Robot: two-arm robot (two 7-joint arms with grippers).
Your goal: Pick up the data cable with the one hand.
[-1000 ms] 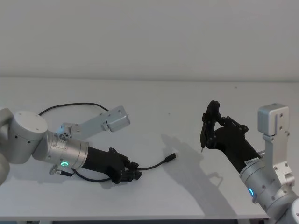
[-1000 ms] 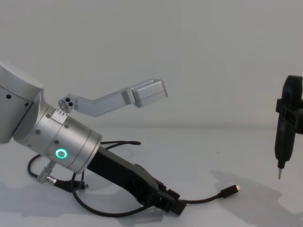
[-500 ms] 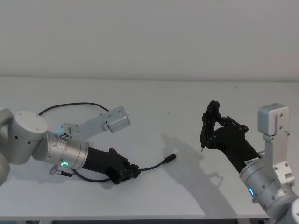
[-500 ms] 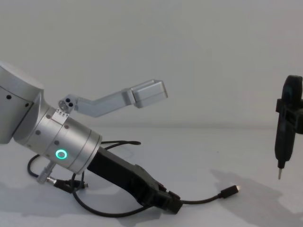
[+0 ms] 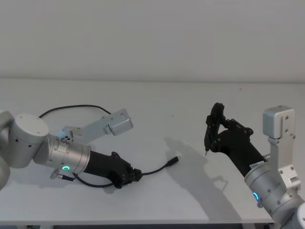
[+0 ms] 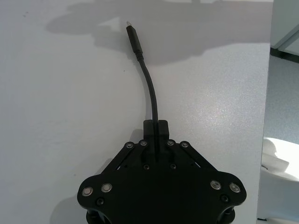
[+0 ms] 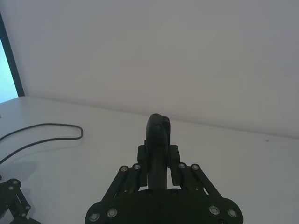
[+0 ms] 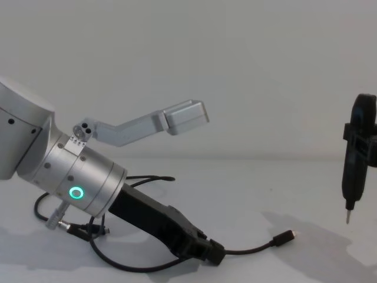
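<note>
The data cable (image 5: 155,170), thin, black and limp with a small metal-tipped plug, curves loosely across the matte white table (image 5: 190,105). The left end effector (image 5: 136,174) sits low at the table, its 2 angular black fingers clamped on the cable well back from the plug, leaving a fairly long free end. The right end effector (image 5: 209,138) is parked upright, well apart, fingers gripping a black pen-like tool.

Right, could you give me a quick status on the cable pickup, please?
Left gripper low at the table, shut on the cable well back from its plug. Rest of cable lying on table. Right gripper raised, well apart. Nothing in the way.
</note>
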